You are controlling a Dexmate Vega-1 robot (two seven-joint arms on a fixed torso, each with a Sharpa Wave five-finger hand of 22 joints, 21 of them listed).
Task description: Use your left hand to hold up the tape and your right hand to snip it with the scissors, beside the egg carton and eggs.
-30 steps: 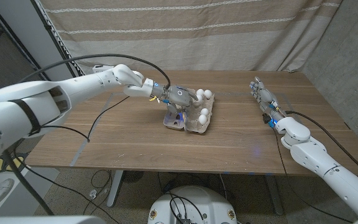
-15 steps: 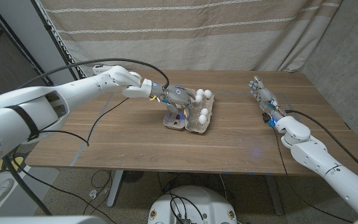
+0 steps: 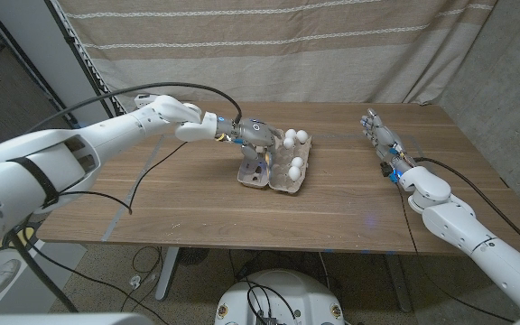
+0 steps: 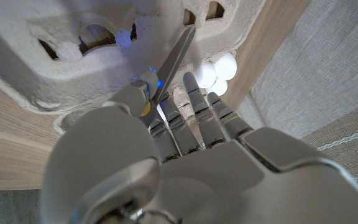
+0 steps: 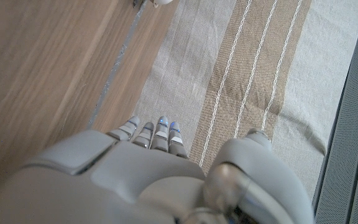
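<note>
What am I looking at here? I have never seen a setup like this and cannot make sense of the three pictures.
This is a two-armed robot with human-like hands, standing at a wooden table. The wide picture comes from a camera on its head, looking down. The other two come from cameras on its wrists, each looking along the palm of that hand, so they appear turned. On the table is a cardboard egg carton with white eggs. The left hand reaches over the carton. A thin grey strip sticks out by its thumb; whether it is tape or a blade, and whether it is gripped, I cannot tell. The right hand waits apart, holding nothing.
</note>
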